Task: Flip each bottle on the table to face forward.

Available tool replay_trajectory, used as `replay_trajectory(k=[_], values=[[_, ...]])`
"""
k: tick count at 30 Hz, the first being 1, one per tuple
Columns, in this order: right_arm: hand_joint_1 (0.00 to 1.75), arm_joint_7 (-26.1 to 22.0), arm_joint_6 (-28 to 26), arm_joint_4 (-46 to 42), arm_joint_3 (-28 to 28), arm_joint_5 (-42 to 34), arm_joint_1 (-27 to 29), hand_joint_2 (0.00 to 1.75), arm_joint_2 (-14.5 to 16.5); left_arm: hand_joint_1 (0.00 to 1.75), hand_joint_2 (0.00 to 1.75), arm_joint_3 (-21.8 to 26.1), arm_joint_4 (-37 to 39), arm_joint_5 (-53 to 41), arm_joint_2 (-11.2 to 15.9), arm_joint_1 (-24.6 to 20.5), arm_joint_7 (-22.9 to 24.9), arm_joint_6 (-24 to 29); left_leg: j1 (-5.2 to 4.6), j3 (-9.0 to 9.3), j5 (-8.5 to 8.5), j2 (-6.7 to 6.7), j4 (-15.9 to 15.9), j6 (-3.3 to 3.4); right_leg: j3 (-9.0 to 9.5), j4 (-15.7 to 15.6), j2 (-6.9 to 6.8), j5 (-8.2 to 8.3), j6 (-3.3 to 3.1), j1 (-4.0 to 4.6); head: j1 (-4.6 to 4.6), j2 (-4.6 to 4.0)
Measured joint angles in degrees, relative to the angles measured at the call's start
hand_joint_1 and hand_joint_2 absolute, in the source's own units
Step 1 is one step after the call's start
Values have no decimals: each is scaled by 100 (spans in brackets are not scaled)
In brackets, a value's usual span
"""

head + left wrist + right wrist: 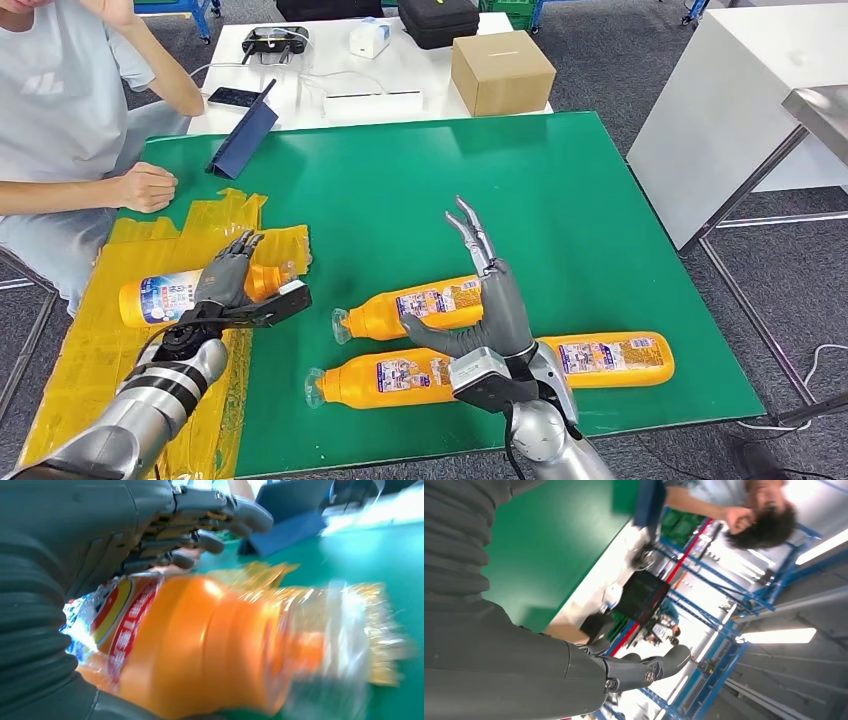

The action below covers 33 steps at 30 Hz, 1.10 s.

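Step in hand: left hand (222, 280) is open over the bottle (170, 298) lying on yellow tape (90, 350), right hand (490, 295) spread above another; you should next roll it label-forward.

Four orange bottles (415, 310) on the green table (560, 190) (one under the left robot hand (222, 280)).

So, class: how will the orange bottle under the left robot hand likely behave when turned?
The orange bottle lies on its side and looks round, so it probably rolls. Its glossy wrap may slip under the left robot hand.
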Motion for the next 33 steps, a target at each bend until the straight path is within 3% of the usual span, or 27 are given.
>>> replay_trajectory(k=[9,14,28,33], values=[[0,259,-685,41,85,1623,84,175,-213,0,175,278,-2149,746,-203,1310,-776,797,-6,-19,-3,8,1,1,-24,-1,3,0,1,-4,-1,0],[0,374,-773,59,104,1876,209,175,-385,0,175,327,-3364,833,-271,1921,-911,1004,-3,-26,-4,6,0,0,-29,-1,2,-3,0,1,0,0],[0,405,-783,63,106,1945,265,175,-521,0,175,391,-4204,885,-288,2273,-965,1028,-2,-26,-2,6,0,1,-28,-1,2,-1,0,0,-1,0],[0,834,-882,76,98,2985,331,175,-624,0,175,447,-4552,972,-361,2462,-1084,1308,-2,-27,-3,5,1,1,-30,-1,2,-1,0,0,-1,0]])
